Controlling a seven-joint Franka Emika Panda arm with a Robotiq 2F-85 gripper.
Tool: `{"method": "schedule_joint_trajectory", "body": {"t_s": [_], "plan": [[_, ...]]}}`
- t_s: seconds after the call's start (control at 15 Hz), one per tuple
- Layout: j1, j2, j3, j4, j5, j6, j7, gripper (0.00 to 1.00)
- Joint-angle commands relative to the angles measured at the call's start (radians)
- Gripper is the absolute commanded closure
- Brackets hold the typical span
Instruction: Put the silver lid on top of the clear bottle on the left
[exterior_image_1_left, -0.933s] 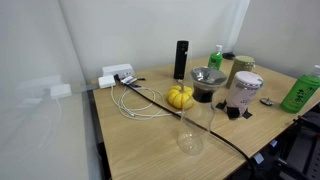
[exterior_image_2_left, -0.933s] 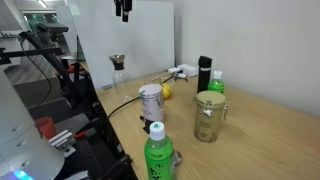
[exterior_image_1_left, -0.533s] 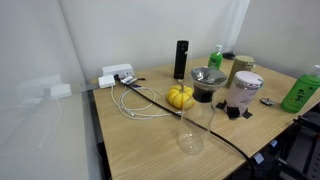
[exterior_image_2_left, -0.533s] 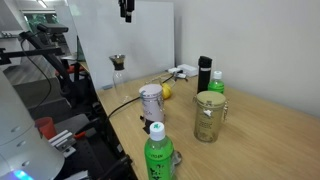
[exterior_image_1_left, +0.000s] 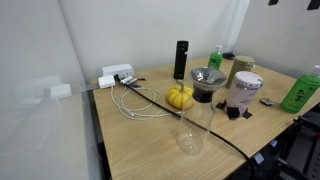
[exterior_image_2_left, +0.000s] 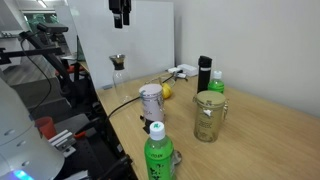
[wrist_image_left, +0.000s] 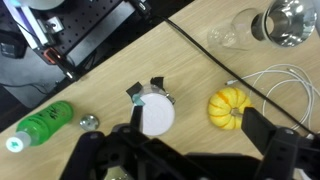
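Observation:
The clear bottle stands upright near the table's front edge; it also shows in the wrist view and far back in an exterior view. The silver lid lies flat on the table between the pinkish jar and a green bottle. In the wrist view the lid is a tiny disc beside the green bottle. My gripper hangs high above the table, over the pinkish jar. Its fingers are wide apart and empty.
The clear bottle with its grey funnel-shaped top on a dark collar, a yellow pumpkin, a black cylinder, a tan jar and another green bottle crowd the table. White cables and a black cable run across it.
My gripper has shifted a little and come slightly lower; its tip now shows at the top edge of an exterior view. Nothing on the table has moved.

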Motion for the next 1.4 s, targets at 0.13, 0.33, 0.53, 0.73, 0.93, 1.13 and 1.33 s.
{"method": "schedule_joint_trajectory", "body": {"t_s": [0.13,0.33,0.53,0.73,0.93,1.13,1.33], "plan": [[-0.023,-0.062,0.013,-0.040,0.005,-0.004,0.049,0.00],[-0.023,-0.059,0.015,-0.041,0.004,-0.002,0.058,0.00],[-0.062,-0.063,0.022,-0.064,-0.010,0.050,0.128,0.00],[-0.121,-0.103,-0.002,-0.131,-0.040,0.143,0.199,0.00],[-0.190,-0.138,-0.033,-0.207,-0.064,0.239,0.250,0.00],[-0.204,-0.117,-0.056,-0.202,-0.075,0.219,0.244,0.00],[-0.205,-0.126,-0.056,-0.210,-0.077,0.222,0.245,0.00]]}}
